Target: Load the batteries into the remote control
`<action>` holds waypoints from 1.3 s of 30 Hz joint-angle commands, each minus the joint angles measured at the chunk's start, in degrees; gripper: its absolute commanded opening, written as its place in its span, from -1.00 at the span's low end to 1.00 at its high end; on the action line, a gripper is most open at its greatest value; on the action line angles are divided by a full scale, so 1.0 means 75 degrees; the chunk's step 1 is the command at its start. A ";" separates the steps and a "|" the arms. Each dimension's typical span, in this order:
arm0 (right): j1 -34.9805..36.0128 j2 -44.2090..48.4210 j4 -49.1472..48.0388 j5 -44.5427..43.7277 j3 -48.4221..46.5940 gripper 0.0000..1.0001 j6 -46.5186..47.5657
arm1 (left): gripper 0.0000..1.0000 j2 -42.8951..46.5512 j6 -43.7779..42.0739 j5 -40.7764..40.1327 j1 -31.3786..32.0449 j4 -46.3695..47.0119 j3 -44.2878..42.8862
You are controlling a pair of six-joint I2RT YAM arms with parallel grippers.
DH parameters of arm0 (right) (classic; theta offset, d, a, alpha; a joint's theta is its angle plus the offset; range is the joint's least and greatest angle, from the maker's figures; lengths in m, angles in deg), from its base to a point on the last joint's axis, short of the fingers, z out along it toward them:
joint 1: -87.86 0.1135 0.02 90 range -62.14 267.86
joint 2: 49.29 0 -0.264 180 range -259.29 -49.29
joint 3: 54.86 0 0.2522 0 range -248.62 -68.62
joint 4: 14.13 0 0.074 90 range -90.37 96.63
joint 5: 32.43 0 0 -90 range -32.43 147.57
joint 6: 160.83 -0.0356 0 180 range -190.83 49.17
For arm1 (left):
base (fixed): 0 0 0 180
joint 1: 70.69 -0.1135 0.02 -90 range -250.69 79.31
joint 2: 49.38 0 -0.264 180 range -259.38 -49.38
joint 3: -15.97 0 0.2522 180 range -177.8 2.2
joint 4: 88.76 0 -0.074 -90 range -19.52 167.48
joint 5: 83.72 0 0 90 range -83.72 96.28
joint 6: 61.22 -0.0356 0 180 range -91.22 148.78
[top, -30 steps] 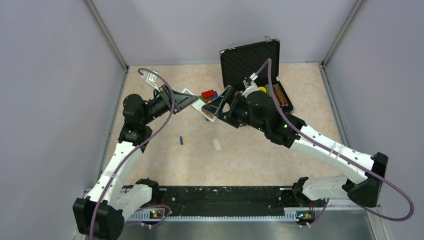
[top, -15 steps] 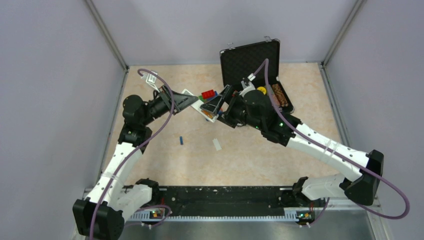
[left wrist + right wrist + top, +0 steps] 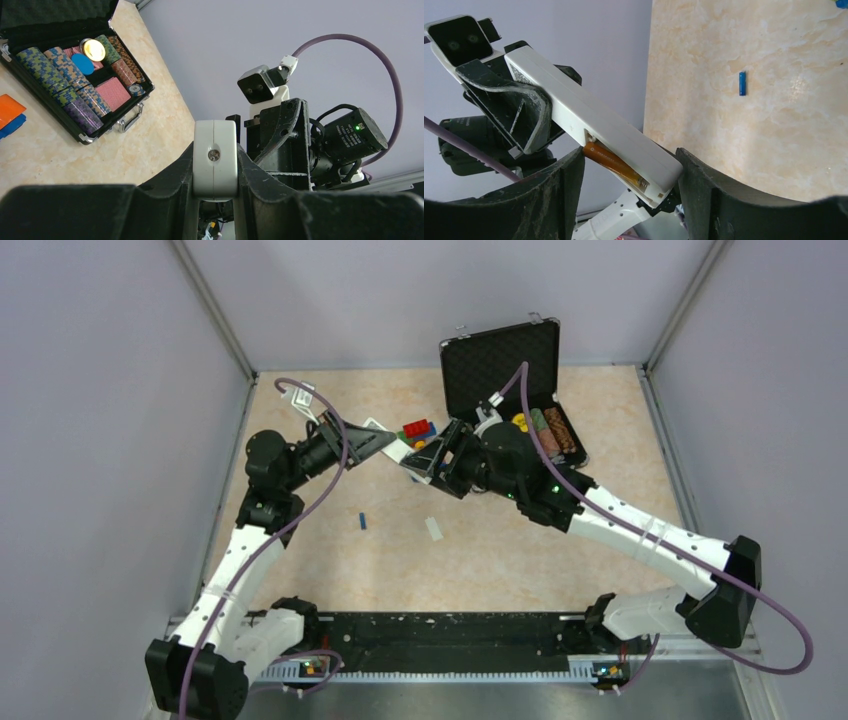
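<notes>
My left gripper is shut on the white remote control and holds it tilted above the table; its end is pinched between the fingers in the left wrist view. My right gripper is open and straddles the remote's far end. The orange-brown battery lies in the open compartment, its end close to my right gripper's left finger. The blue battery lies on the table, also in the right wrist view. The button face is hidden.
A small white cover piece lies on the table near the middle. An open black case with chips stands at the back right, also in the left wrist view. Colourful toy bricks sit behind the remote.
My right gripper has moved slightly left and is now closing over the remote's end. The left arm and the remote have stayed put.
</notes>
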 commanded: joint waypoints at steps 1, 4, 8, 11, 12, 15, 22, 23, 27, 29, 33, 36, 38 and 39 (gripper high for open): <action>-0.0095 0.0073 -0.0291 0.0103 0.0205 0.26 -0.0139 | -1.00 0.0255 0.0067 -0.0102 0.0017 0.0326 -0.0046; -0.0135 0.0207 -0.0481 0.0127 0.0425 0.15 -0.0217 | -1.00 0.0256 0.0214 -0.0116 0.0016 0.0462 -0.0072; -0.0182 0.0315 -0.0657 0.0229 0.0590 0.01 -0.0253 | -1.00 0.0262 0.0531 -0.0137 0.0016 0.0815 -0.0050; -0.0203 0.0357 -0.0804 0.0243 0.0644 -0.04 -0.0226 | -1.00 0.0294 0.0868 -0.0234 0.0016 0.1200 0.0017; -0.0215 0.0360 -0.0815 0.0237 0.0648 -0.06 -0.0214 | -1.00 0.0312 0.0965 -0.0315 0.0016 0.1320 0.0057; -0.0233 0.0350 -0.0905 0.0528 0.0666 -0.11 -0.0140 | -1.00 0.0332 0.1227 -0.0404 0.0016 0.1604 0.0080; -0.0245 0.0203 -0.1120 0.1034 0.0630 -0.10 0.0110 | -1.00 0.0226 0.1586 -0.0345 0.0016 0.2068 -0.0070; -0.0239 0.0186 -0.1153 0.1077 0.0637 -0.09 0.0099 | -1.00 0.0207 0.1583 -0.0322 0.0016 0.2071 -0.0100; -0.0239 0.0053 -0.1198 0.1300 0.0610 -0.09 0.0091 | -1.00 0.0180 0.1577 -0.0317 0.0016 0.2084 -0.0152; -0.0241 0.0053 -0.1221 0.1344 0.0648 -0.08 0.0059 | -1.00 0.0163 0.1583 -0.0333 0.0016 0.2092 -0.0157; -0.0246 0.0146 -0.1266 0.1326 0.0800 0.11 -0.0028 | -1.00 0.0198 0.1681 -0.0407 0.0016 0.2131 -0.0164; -0.0247 0.0245 -0.1368 0.1262 0.0941 0.30 -0.0112 | -1.00 0.0183 0.1879 -0.0392 0.0016 0.2291 -0.0179; -0.0245 0.0268 -0.1397 0.1251 0.0982 0.35 -0.0139 | -1.00 0.0160 0.2027 -0.0381 0.0016 0.2402 -0.0184; -0.0244 0.0278 -0.1411 0.1243 0.1007 0.36 -0.0165 | -1.00 0.0155 0.2088 -0.0376 0.0016 0.2473 -0.0176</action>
